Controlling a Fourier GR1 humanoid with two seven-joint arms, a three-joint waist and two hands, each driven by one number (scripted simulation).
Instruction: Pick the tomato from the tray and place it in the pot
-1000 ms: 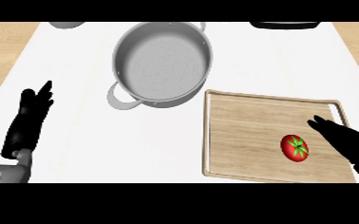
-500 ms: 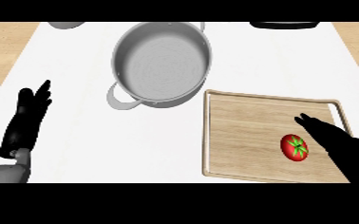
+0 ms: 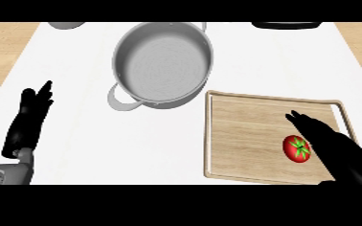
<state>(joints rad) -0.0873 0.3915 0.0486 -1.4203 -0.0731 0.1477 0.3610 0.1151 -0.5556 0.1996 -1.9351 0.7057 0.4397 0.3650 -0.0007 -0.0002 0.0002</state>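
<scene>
With the tomato (image 3: 297, 148) lying on the wooden tray (image 3: 244, 136), the right robot hand (image 3: 331, 142) (fingers straight, holding nothing) should settle directly over it before curling, then lift toward the pot (image 3: 163, 64).

The pot (image 3: 164, 66) sits ahead of me, left of the tray (image 3: 244, 139). On the tray's right part lies the tomato (image 3: 296, 148), my right hand (image 3: 332, 146) just beside it. My left hand (image 3: 28, 119) rests far left.

Kitchen: pot (image 3: 163, 64), wood tray (image 3: 244, 139) on counter (image 3: 84, 124).
</scene>
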